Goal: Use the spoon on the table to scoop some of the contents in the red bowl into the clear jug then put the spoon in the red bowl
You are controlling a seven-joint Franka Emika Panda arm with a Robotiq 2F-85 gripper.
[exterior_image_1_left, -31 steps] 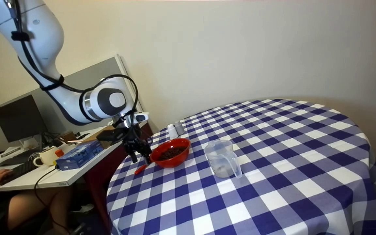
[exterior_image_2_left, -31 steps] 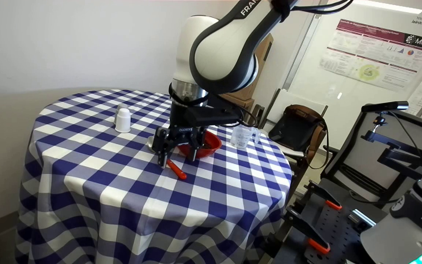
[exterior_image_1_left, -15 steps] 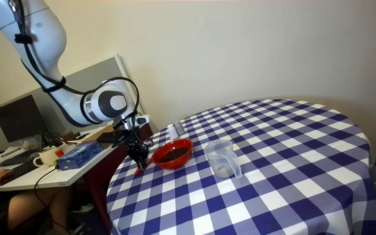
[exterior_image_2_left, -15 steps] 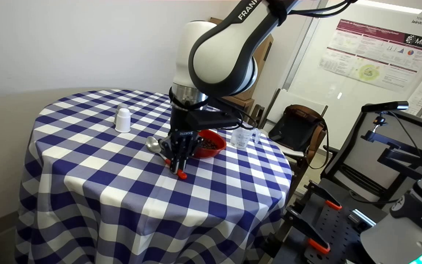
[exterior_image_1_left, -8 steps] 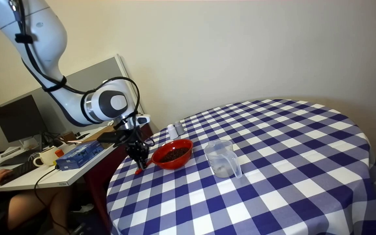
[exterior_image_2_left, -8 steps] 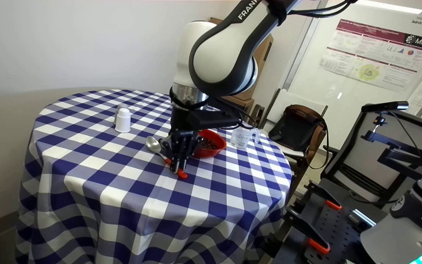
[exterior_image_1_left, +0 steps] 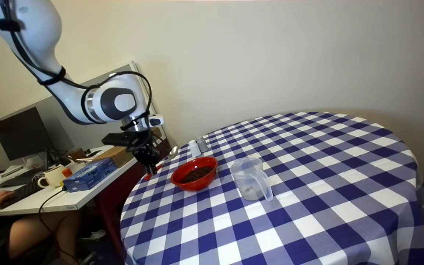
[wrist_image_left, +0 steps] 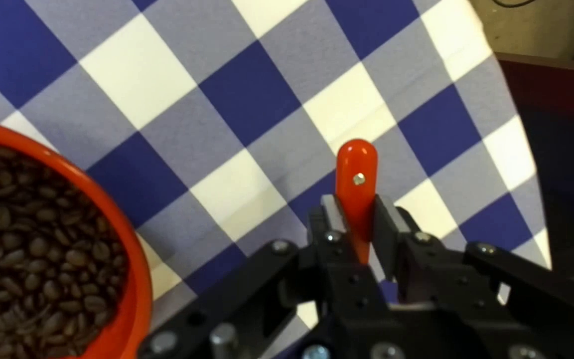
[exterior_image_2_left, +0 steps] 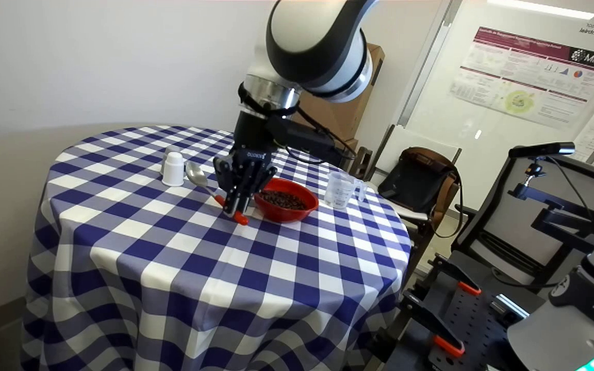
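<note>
My gripper (wrist_image_left: 358, 207) is shut on the red handle of the spoon (exterior_image_2_left: 219, 200), whose end sticks out past the finger pads (wrist_image_left: 389, 214) in the wrist view. Lifted above the cloth, the spoon points its silver head (exterior_image_2_left: 197, 175) away from the gripper, toward the shakers. Beside it stands the red bowl (exterior_image_1_left: 194, 186), filled with dark brown beans; the wrist view shows part of its rim (wrist_image_left: 141, 279). The clear jug (exterior_image_1_left: 247, 180) rests upright on the checked table (exterior_image_1_left: 307, 191), on the far side of the bowl from the gripper, its handle visible in both exterior views.
A white shaker (exterior_image_2_left: 173, 170) and a grey shaker (exterior_image_1_left: 202, 144) stand together behind the bowl, close to the spoon's head. The table's edge (wrist_image_left: 528, 164) curves down the right of the wrist view. A desk with a blue box (exterior_image_1_left: 90, 175) adjoins the table.
Two seconds ago the jaws stood open over the spoon lying on the cloth. They then shut on its handle, and now gripper and spoon have risen together. The bowl shifted slightly earlier.
</note>
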